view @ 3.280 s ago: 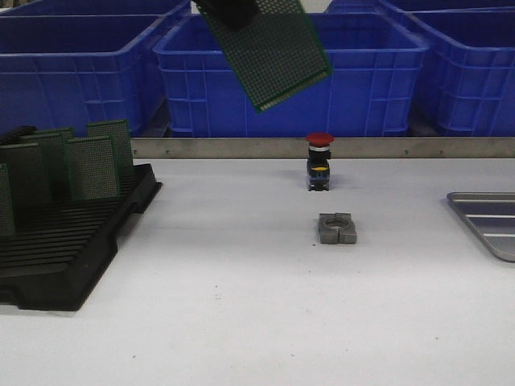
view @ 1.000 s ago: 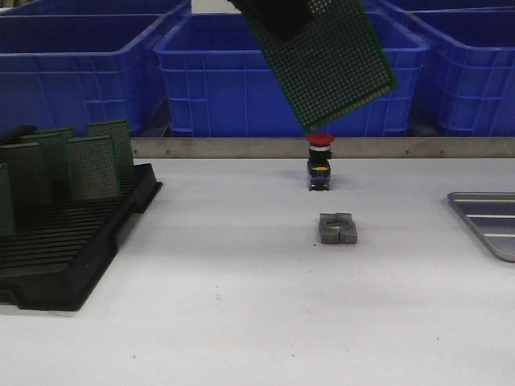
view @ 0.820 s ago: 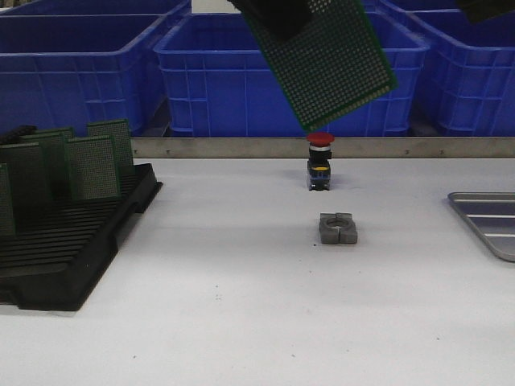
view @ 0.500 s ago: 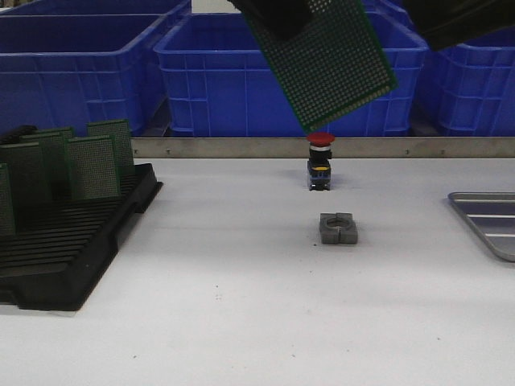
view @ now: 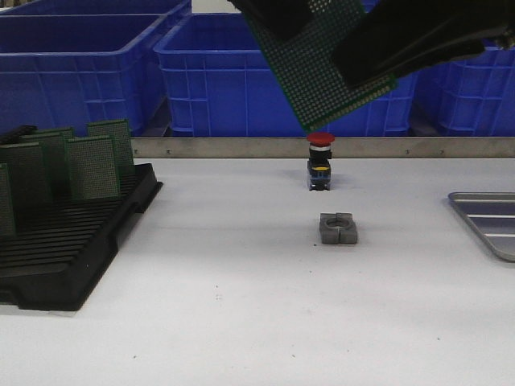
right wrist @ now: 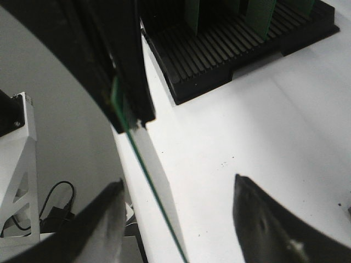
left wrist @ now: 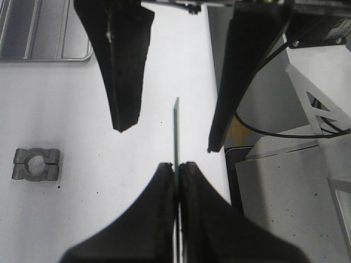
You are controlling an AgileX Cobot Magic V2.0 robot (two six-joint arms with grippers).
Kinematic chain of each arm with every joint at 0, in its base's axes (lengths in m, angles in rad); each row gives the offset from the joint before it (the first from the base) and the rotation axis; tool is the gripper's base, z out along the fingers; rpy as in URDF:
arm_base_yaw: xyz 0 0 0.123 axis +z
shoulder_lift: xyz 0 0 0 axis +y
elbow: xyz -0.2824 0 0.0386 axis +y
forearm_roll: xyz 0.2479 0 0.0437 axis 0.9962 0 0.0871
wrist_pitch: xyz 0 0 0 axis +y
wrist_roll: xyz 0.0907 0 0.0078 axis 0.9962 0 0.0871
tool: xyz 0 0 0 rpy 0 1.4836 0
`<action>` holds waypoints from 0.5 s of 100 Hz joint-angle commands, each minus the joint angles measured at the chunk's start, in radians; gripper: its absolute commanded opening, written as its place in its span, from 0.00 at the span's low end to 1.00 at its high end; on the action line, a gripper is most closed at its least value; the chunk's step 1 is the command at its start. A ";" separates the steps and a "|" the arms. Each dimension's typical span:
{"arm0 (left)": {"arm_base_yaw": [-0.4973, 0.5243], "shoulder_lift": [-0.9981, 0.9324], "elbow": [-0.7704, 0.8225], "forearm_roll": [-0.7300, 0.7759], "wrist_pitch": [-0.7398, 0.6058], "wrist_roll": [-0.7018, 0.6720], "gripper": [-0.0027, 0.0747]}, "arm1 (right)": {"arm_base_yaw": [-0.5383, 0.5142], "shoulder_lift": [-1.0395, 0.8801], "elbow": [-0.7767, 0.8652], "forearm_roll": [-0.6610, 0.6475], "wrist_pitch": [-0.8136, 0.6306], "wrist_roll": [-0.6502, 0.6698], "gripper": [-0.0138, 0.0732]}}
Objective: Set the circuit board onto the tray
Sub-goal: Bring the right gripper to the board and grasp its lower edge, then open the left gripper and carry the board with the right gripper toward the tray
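The green perforated circuit board (view: 318, 76) hangs tilted high above the table's middle, my right gripper (view: 278, 16) shut on its upper edge. In the right wrist view the board (left wrist: 176, 123) runs edge-on out of the shut right gripper (left wrist: 176, 165). My left gripper (view: 354, 64) reaches in from the upper right and stands open (right wrist: 178, 186), one finger on each side of the board (right wrist: 148, 175) without touching it. The silver ribbed tray (view: 487, 221) lies at the table's right edge, with nothing on the part that shows, also in the left wrist view (left wrist: 44, 33).
A black slotted rack (view: 72, 241) holding several green boards stands at the left. A red push button (view: 319, 161) and a grey metal clamp (view: 337, 228) sit mid-table below the board. Blue crates (view: 209, 88) line the back behind a metal rail (view: 241, 147).
The right gripper carried the board rightward, then held still. The left gripper came in from the upper right and now straddles the board's lower right part.
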 commanded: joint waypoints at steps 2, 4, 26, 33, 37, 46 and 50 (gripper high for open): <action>-0.009 -0.048 -0.024 -0.064 0.042 -0.007 0.01 | 0.008 -0.017 -0.031 0.069 0.004 -0.012 0.56; -0.009 -0.048 -0.024 -0.064 0.042 -0.007 0.01 | 0.008 -0.017 -0.031 0.071 0.004 -0.012 0.55; -0.009 -0.048 -0.024 -0.064 0.042 -0.007 0.01 | 0.008 -0.017 -0.031 0.103 -0.002 -0.012 0.26; -0.009 -0.048 -0.024 -0.064 0.042 -0.007 0.01 | 0.008 -0.017 -0.031 0.103 -0.006 -0.012 0.15; -0.009 -0.048 -0.024 -0.064 0.042 -0.007 0.01 | 0.008 -0.017 -0.031 0.103 -0.009 -0.012 0.10; -0.009 -0.048 -0.024 -0.064 0.042 -0.007 0.02 | 0.008 -0.017 -0.031 0.103 -0.023 -0.012 0.08; -0.009 -0.048 -0.024 -0.064 0.042 -0.007 0.04 | 0.008 -0.017 -0.031 0.103 -0.026 -0.012 0.08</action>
